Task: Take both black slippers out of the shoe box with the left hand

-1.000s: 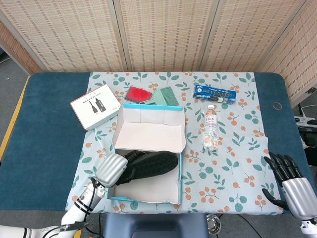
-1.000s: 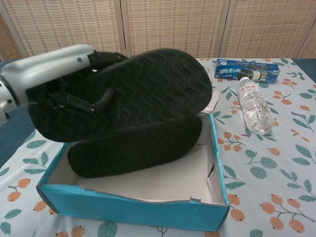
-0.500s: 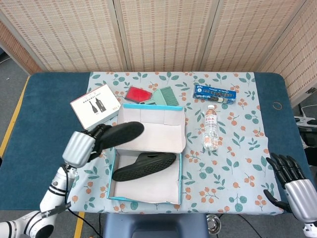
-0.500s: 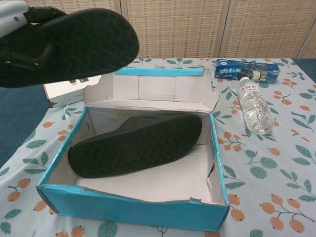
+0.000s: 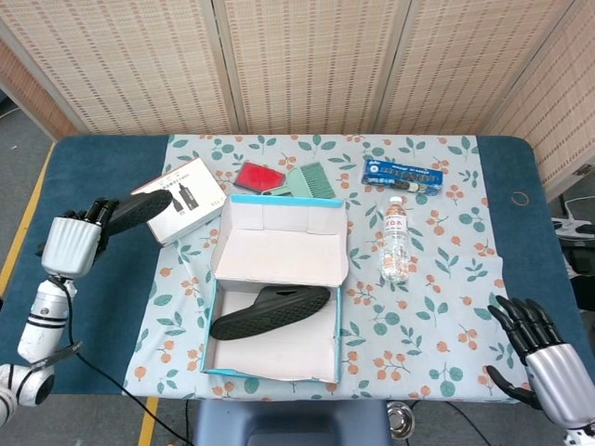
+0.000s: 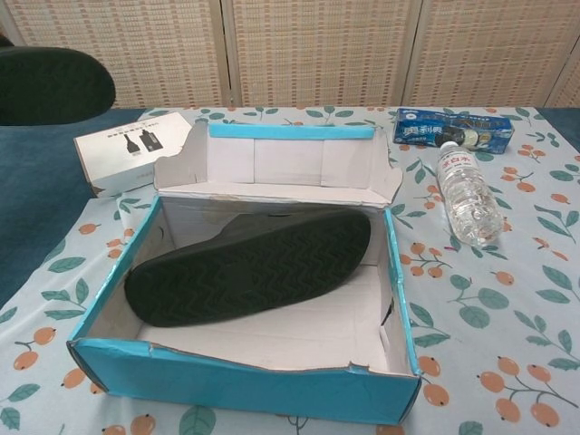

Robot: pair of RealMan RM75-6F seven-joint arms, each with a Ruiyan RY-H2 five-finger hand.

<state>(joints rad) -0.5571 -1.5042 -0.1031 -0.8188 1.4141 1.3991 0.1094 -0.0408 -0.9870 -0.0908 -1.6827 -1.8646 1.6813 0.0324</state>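
My left hand [image 5: 72,242] is out at the far left over the blue table and grips one black slipper [image 5: 135,209], lifted in the air; in the chest view only that slipper's sole [image 6: 50,84] shows at the top left edge. The second black slipper [image 5: 270,311] [image 6: 249,265] lies sole up, slanted inside the open blue shoe box [image 5: 223,364] [image 6: 236,390]. My right hand [image 5: 544,358] is at the bottom right near the table's front edge, fingers spread, holding nothing.
A white carton [image 5: 178,198] [image 6: 127,149] lies just left of the box's raised lid. A water bottle [image 5: 396,242] [image 6: 467,195] lies right of the box, a blue packet [image 5: 402,174] [image 6: 453,129] behind it. A red case [image 5: 257,176] and green brush [image 5: 309,181] sit behind the box.
My left hand has lifted one slipper out of the box and swung it far left, past the white carton. The other slipper stays in the box. The right hand has barely moved.
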